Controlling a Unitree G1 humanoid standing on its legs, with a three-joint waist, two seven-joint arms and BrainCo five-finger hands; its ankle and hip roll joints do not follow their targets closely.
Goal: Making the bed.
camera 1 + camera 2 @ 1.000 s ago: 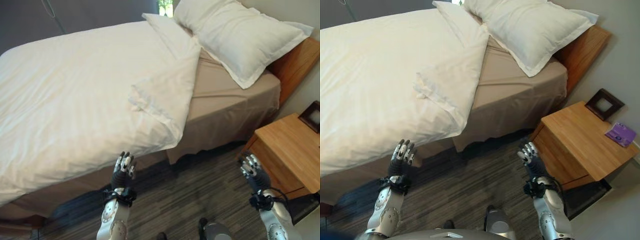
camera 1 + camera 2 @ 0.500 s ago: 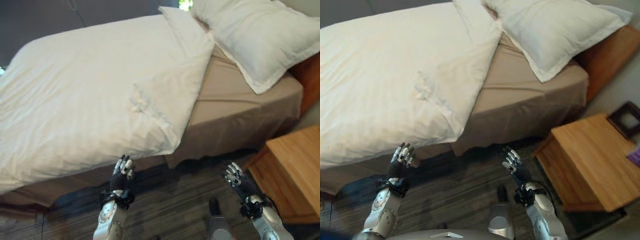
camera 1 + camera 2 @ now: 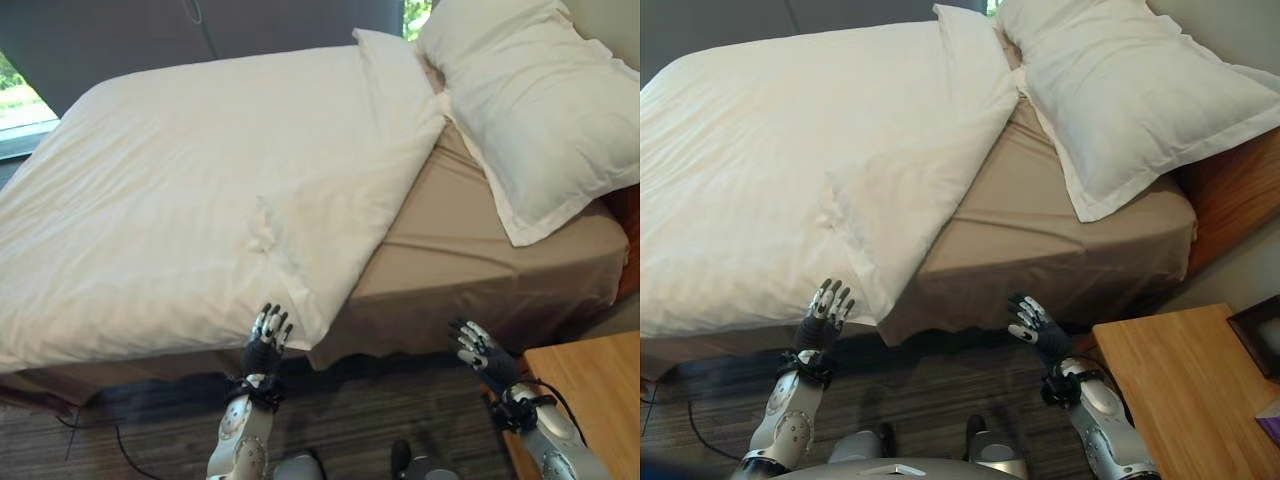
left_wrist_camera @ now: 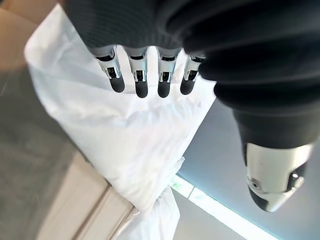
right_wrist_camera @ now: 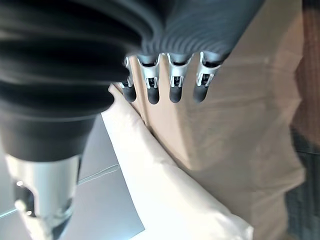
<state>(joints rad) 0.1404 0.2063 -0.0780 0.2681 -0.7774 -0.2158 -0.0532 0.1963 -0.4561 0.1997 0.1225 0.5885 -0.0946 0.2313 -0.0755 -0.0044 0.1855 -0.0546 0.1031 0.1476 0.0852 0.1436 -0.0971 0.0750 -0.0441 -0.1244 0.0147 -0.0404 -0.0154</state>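
Left hand (image 3: pixel 266 343) open just below duvet (image 3: pixel 200 190) corner edge.

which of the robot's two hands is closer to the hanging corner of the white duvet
The left hand. Its raised fingers sit just under the folded-back duvet corner, while the right hand is off to the side, in front of the bare tan sheet.

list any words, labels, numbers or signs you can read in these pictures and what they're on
There is no text that can be read.
The purple item at the edge of the wooden nightstand: any print on it is too small to read.
The white duvet, the pillow and the beige sheet: plain, with no label or lettering in view.
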